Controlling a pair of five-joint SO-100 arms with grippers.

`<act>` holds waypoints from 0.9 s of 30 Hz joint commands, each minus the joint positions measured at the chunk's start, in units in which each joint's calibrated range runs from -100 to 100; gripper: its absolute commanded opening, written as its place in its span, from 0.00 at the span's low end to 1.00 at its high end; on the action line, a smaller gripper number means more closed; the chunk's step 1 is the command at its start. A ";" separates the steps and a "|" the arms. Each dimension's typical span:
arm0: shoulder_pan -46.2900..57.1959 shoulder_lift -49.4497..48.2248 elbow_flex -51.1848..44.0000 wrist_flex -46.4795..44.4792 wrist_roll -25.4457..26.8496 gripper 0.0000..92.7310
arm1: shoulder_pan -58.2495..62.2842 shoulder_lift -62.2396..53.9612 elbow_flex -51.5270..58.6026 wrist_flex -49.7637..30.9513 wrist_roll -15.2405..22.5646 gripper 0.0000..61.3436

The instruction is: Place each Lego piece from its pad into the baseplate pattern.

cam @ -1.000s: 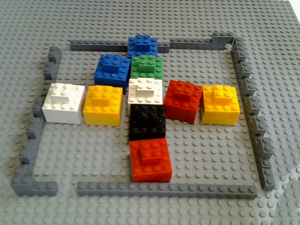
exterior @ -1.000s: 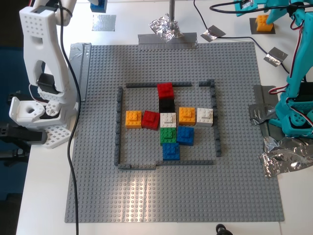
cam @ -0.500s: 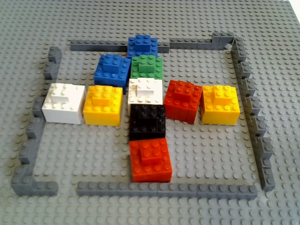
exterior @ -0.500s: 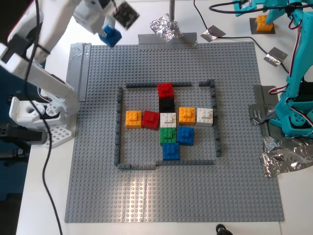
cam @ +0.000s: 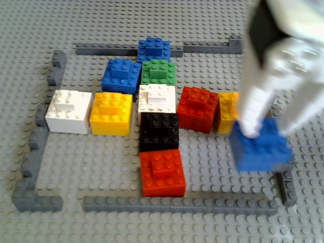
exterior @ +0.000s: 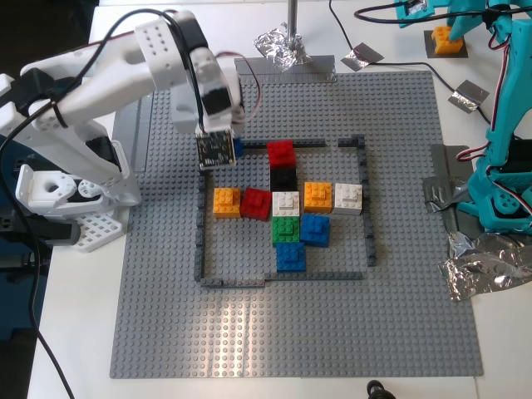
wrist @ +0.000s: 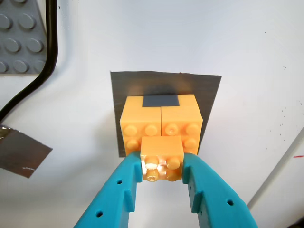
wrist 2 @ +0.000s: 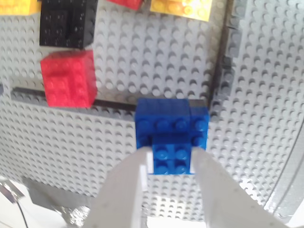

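My first tool (wrist 2: 168, 164) pinches the blue Lego piece (wrist 2: 172, 128) by its raised top block, just above the baseplate pattern (exterior: 283, 204); light, rigid, slick plastic, so flat side-faces seem the safest hold.

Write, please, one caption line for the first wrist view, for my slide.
My first pincer holds the blue Lego piece above the baseplate, near the frame's corner.

My first gripper (wrist 2: 168, 164) now hangs over the baseplate pattern (exterior: 166, 316). Its blue brick (wrist 2: 172, 128) has travelled from off the plate to just inside the frame's corner.
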 commanded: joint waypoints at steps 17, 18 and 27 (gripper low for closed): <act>-4.58 -13.33 9.44 -0.01 0.22 0.00 | 9.98 5.38 7.33 -15.30 1.18 0.00; -5.02 -14.45 10.61 -0.01 0.22 0.00 | 10.27 5.81 7.33 -15.63 1.32 0.00; -11.18 -25.61 21.00 -0.01 0.22 0.00 | 13.53 7.87 6.97 -18.56 3.13 0.00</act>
